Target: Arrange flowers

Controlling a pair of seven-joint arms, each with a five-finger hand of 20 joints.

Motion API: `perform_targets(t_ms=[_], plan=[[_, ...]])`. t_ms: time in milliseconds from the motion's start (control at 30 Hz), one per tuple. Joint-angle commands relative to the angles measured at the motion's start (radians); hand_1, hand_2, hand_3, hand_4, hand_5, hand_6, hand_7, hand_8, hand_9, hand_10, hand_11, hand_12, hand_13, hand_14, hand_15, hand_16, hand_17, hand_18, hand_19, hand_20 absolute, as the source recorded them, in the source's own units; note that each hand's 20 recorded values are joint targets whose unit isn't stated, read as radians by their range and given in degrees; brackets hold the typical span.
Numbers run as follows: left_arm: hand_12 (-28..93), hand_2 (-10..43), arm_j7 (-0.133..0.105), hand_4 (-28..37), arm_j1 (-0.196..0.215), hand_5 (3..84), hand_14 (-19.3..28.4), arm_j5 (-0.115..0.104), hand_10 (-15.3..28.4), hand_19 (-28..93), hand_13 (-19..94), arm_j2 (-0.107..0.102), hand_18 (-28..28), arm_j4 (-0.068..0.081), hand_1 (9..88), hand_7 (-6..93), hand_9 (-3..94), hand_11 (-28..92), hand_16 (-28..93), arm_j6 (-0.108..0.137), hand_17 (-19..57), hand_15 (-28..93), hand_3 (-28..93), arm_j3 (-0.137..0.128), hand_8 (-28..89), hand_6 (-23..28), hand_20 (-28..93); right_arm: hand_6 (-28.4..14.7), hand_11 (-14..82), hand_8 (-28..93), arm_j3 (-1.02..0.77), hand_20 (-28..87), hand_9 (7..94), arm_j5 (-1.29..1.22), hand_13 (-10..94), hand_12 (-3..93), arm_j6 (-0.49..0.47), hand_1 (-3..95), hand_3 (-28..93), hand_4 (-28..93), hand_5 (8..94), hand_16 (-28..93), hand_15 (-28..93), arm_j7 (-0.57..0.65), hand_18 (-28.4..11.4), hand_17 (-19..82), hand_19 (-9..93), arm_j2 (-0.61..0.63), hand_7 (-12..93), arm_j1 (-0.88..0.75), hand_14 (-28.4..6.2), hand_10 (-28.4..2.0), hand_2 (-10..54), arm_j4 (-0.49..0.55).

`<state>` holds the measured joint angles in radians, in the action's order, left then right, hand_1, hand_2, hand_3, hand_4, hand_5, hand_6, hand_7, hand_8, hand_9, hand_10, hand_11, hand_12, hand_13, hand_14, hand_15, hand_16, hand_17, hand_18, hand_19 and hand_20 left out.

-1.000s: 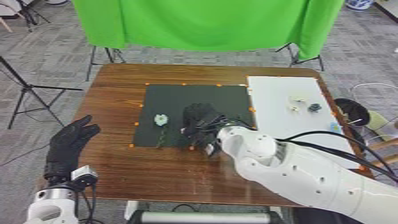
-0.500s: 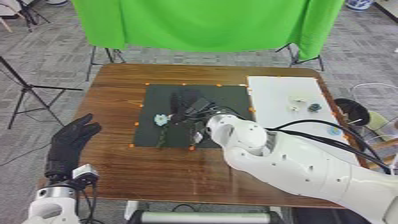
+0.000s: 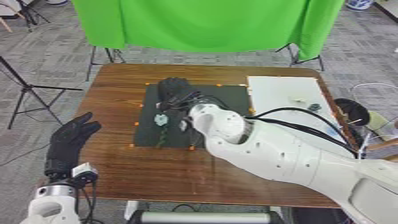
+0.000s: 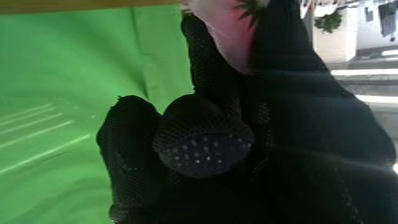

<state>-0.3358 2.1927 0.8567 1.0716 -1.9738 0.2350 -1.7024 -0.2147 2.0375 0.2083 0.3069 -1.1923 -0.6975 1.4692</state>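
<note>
1. Nearest in the head view, the robot's left hand (image 3: pixel 67 145) is hovering beside the left edge of the brown wooden table (image 3: pixel 133 175), its fingers loosely extended and slightly spread, and it is holding nothing.
2. Farther in, a single artificial flower (image 3: pixel 161 120) is lying on the black mat (image 3: pixel 147 135); its pale blue head is pointing away from the robot and its leafy green stem is running back toward the near edge.
3. To the right of that flower, a thin, dark stem-like shape (image 3: pixel 192 139) is lying on the mat, too faint to identify fully.
4. The robot's right hand (image 3: pixel 175 90) is hovering over the mat's far left part, beyond the pale blue flower head, its fingers curled and close together. In the right wrist view, a pink-and-white form with dark green pointed leaves (image 4: pixel 226 27) is showing between the gloved fingers; whether they are touching it cannot be told.
5. On the right, a white board (image 3: pixel 271 107) is supporting a cream flower head (image 3: pixel 298 99), a small whitish one (image 3: pixel 294 108) just beside it, and a dark teal one (image 3: pixel 314 107).
6. Farthest, a bright green cloth (image 3: pixel 209 25) is hanging beyond the table.
</note>
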Motion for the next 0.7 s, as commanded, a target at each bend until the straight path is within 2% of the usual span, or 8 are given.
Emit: perform_targets(t_ms=[33,500,700], plan=[[14,-9.5,-0.002,-26.0,-0.023,50.8,15.5,-0.003,12.5,9,41,-0.006,10.8,0.013,23.2,18.6,52.0,22,0,-0.015,8.0,21,74,0.017,-9,-0.1,19,5.6,1.2,-3,0.036,59,84.7,0.074,94,21.3,0.037,59.4,64,-22,76.6,26,64,0.018,-12.2,68,93,-0.061,24,0.013,-0.6,-6.8,-9.5,-0.058],[14,-9.5,0.003,-26.1,-0.033,50.9,15.5,-0.006,12.5,9,41,-0.006,10.8,0.02,23.1,18.6,52.0,22,0,-0.018,7.9,21,74,0.023,-9,-0.1,19,5.5,1.7,-3,0.043,59,84.2,0.132,94,20.4,0.066,59.1,64,-21,76.2,25,64,0.102,-12.4,68,93,-0.085,24,0.012,-0.7,-6.9,-9.5,-0.125],[14,-9.5,0.002,-26.0,-0.025,50.8,15.6,-0.007,12.5,9,41,-0.003,10.8,0.017,23.2,18.6,52.0,22,0,-0.017,7.9,21,74,0.02,-9,-0.2,19,5.3,1.8,-3,0.044,59,83.7,0.13,94,20.1,0.045,58.9,64,-21,76.0,25,64,0.109,-12.4,68,93,-0.082,23,0.009,-0.7,-7.0,-9.5,-0.128]])
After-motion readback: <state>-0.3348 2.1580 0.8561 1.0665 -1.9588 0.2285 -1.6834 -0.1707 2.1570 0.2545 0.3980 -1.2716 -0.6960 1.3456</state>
